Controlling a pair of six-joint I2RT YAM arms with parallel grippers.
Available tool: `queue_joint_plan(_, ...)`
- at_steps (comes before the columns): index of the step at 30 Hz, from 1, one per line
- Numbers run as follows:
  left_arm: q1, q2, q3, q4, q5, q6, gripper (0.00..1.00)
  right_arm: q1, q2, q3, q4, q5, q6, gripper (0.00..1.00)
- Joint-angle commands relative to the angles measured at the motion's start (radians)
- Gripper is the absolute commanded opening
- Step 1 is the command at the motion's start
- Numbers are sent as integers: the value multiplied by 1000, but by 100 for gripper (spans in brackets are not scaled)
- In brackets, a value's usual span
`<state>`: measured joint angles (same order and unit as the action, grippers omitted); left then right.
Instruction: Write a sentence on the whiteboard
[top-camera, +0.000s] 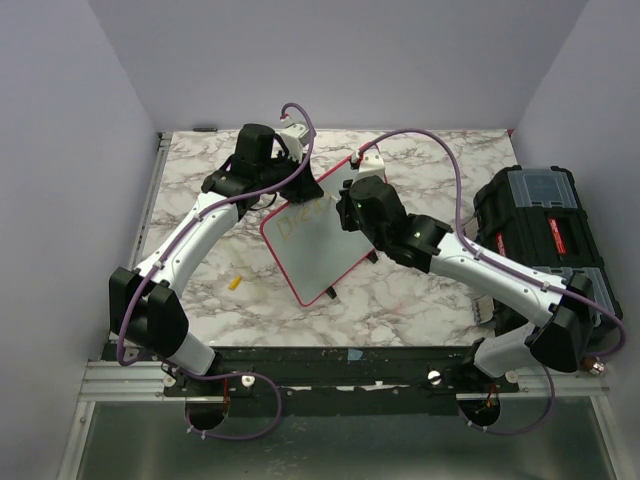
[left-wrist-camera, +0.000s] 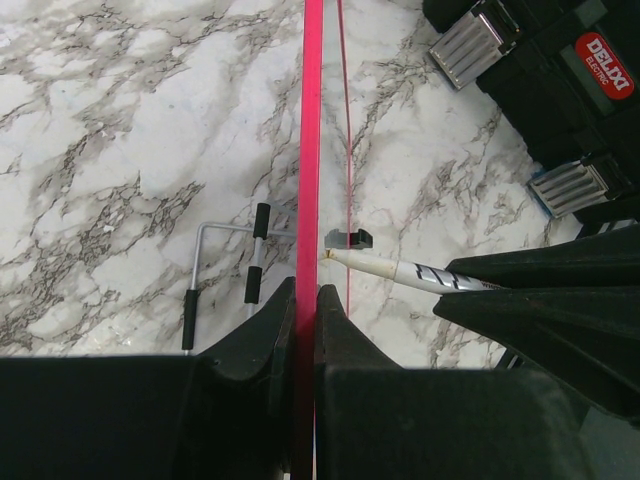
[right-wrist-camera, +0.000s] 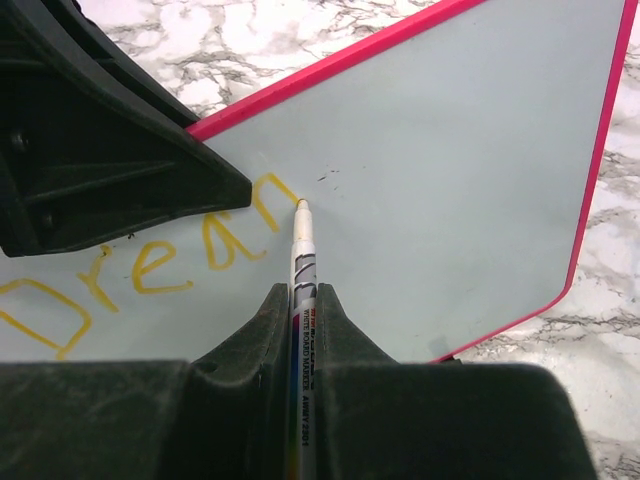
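Toolbox (top-camera: 540, 225) of black plastic, lid shut, hides its contents. Left gripper (left-wrist-camera: 306, 298) pinches the glossy red-rimmed whiteboard (right-wrist-camera: 450, 150) edge-on; right gripper (right-wrist-camera: 303, 300) clamps a white marker (right-wrist-camera: 301, 250) (tip beside yellow "Drean" lettering (right-wrist-camera: 150, 265)).

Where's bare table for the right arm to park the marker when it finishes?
Bare marble lies on the table between the whiteboard and the near edge, and far right between whiteboard and toolbox. Crowded: around the tilted whiteboard itself; a yellow cap lies to its left.

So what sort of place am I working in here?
Probably a lab robot cell, not a home or office: plain walls box in a marble-patterned table, a mounting rail runs along its near edge, and a black toolbox sits alongside.
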<state>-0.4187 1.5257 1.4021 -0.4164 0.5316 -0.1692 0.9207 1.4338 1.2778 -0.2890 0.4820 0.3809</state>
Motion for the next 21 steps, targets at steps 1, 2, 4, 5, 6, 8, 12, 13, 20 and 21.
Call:
queue_joint_plan(1,-20,10,-40,-76,-54,91,0,-10,36,41,32,-11,-6,1)
queue_joint_plan(2,-20,8,-41,-76,-53,90,0,-10,35,43,35,-13,-5,1)
queue_joint_plan(4,-20,8,-40,-75,-52,91,0,-10,36,46,37,-14,-6,1)
queue_joint_plan(5,-20,9,-41,-75,-53,91,0,-10,38,50,37,-14,-6,1)
queue_joint_plan(6,-20,10,-42,-75,-53,90,0,-10,40,53,37,-14,-6,1)
queue_joint_plan(8,-20,9,-41,-76,-52,90,0,-10,43,58,37,-15,-8,1)
queue_joint_plan(12,-20,9,-40,-75,-50,90,0,-10,45,66,39,-11,-9,1)
queue_joint_plan(13,-20,11,-39,-76,-52,91,0,-9,44,65,39,-12,-8,1)
queue_joint_plan(20,-20,8,-39,-76,-51,91,0,-12,49,75,40,4,-10,1)
queue_joint_plan(21,-20,7,-40,-76,-51,90,0,-14,48,74,40,6,-10,1)
